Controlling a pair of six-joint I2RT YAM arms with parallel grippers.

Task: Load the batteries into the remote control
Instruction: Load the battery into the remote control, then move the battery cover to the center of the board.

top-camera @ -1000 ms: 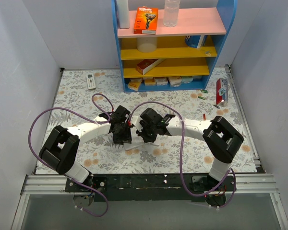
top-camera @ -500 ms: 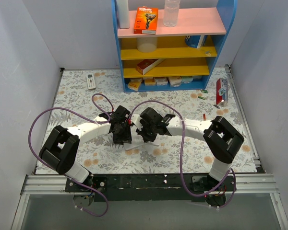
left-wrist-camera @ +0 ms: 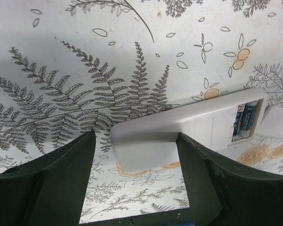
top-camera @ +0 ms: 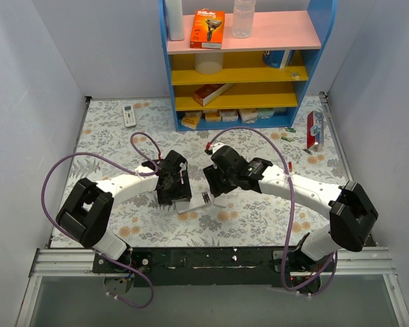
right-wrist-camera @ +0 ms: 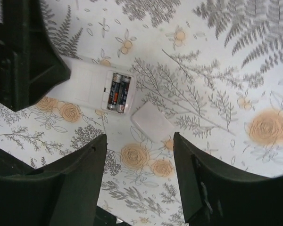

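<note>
Left gripper (left-wrist-camera: 132, 157) open, loosely astride the remote (left-wrist-camera: 179, 125); right gripper (right-wrist-camera: 139, 141) open and empty.
Both arms bend inward, wrists tipped down, meeting mid-table (top-camera: 102, 133) toward its near edge. The white remote lies flat there, its bay uncovered with two batteries (right-wrist-camera: 118, 92) side by side inside; a loose cover (right-wrist-camera: 151, 121) lies just beside.
</note>
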